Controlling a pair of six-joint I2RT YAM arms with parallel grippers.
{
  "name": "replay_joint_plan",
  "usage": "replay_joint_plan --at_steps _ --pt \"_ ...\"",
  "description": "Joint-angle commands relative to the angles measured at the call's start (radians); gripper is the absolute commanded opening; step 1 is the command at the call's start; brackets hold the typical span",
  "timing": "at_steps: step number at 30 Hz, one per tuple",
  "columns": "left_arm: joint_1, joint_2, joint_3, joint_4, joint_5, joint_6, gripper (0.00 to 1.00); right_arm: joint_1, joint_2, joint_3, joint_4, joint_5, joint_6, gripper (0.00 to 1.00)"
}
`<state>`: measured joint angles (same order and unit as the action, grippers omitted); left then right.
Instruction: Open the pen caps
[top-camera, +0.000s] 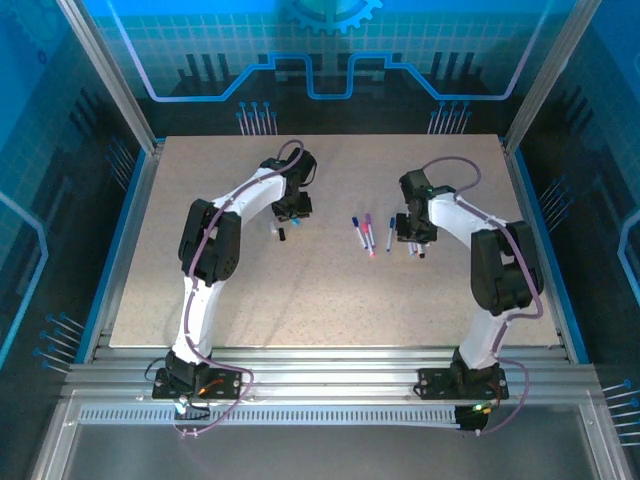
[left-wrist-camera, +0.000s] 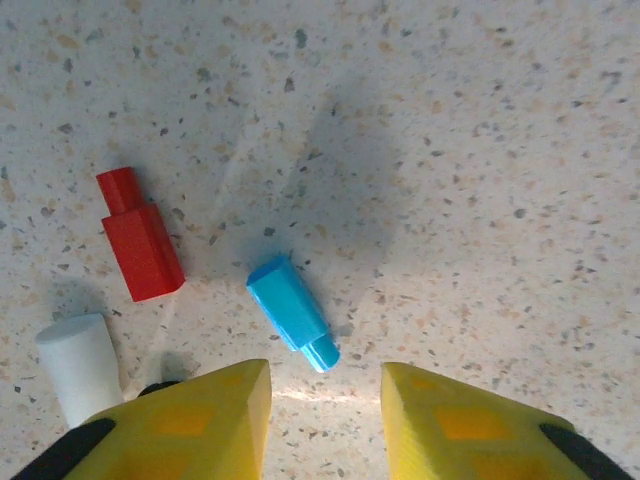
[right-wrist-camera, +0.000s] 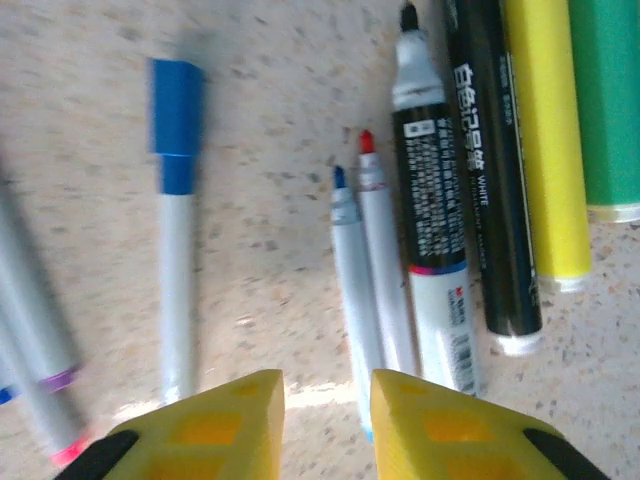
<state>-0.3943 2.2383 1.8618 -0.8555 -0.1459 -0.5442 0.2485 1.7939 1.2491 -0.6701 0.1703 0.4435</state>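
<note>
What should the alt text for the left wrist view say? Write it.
Three loose caps lie on a speckled table: a red cap at left, a blue cap in the middle, a white cap at lower left. The left gripper's yellow fingers stand apart below, holding nothing.

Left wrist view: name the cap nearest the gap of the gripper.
The blue cap; the red cap and the white cap lie farther off toward the picture's left.

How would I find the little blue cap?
Look at the speckled table, then the left gripper hanging over it. The light blue cap lies right in front of its yellow fingers. The red cap and white cap lie to one side; of the three, only it is blue.
</note>
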Motion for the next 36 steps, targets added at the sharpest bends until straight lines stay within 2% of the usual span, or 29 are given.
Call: replay_joint_plan --at_steps 1,5,13,20,29,36 --pt "-0.038 -0.077 0.039 0.016 0.001 -0.021 0.35 0.029 -0.110 -0.018 0.019 -0.048 0.014 0.33" --pt "-0.083 -0.063 0.076 0.033 0.003 -0.053 0.37 0.057 -0.171 -0.043 0.049 -0.073 0.021 0.38" --pt "-0.166 0.067 0.251 -0.017 -0.020 -0.136 0.37 0.073 -0.206 -0.064 0.056 -0.075 0.025 0.39" --pt "-0.213 0.162 0.327 0.000 0.006 -0.226 0.40 0.070 -0.212 -0.089 0.075 -0.093 0.024 0.40" --pt "-0.248 0.291 0.485 -0.034 0.040 -0.262 0.43 0.040 -0.236 -0.111 0.087 -0.125 0.012 0.42" --pt "-0.259 0.334 0.511 -0.044 0.040 -0.274 0.43 0.015 -0.248 -0.126 0.090 -0.150 0.000 0.42"
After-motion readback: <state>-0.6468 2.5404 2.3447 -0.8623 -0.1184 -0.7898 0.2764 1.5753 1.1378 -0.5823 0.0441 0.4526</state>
